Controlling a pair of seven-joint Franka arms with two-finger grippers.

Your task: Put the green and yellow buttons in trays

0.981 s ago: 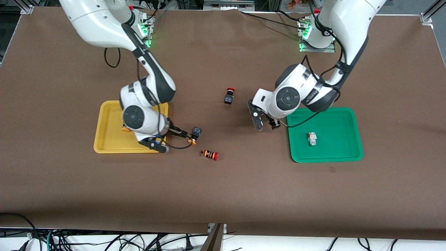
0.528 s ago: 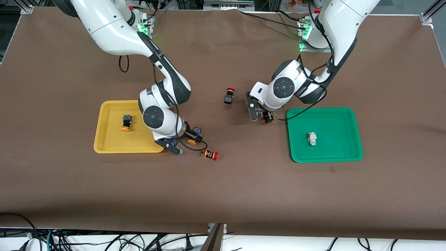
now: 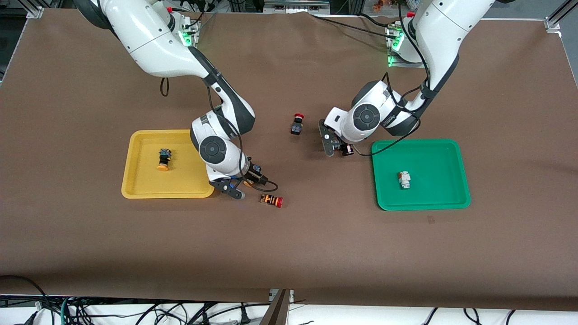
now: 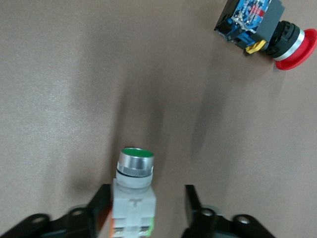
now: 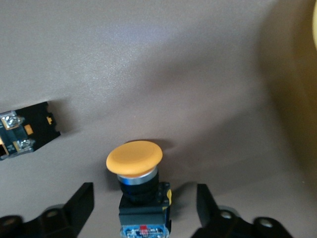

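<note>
Both grippers stand open. Right gripper (image 5: 143, 206) straddles a dark-bodied push-button with an orange-yellow cap (image 5: 134, 158) on the brown table (image 3: 316, 243), beside the yellow plastic tray (image 3: 140, 192) holding another (image 3: 164, 159). Left gripper (image 4: 148, 210) straddles a white-bodied, green-topped button (image 4: 134, 181), one finger (image 4: 99, 206) touching it, beside the green tray (image 3: 456, 198) holding its twin (image 3: 404, 179).

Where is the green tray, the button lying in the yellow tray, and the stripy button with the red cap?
green tray (image 3: 445, 198), front view, its rim nearest the camera.
yellow-capped button (image 3: 163, 160), front view, its dark body.
orange-striped button (image 3: 271, 200), front view, its striped body.
</note>
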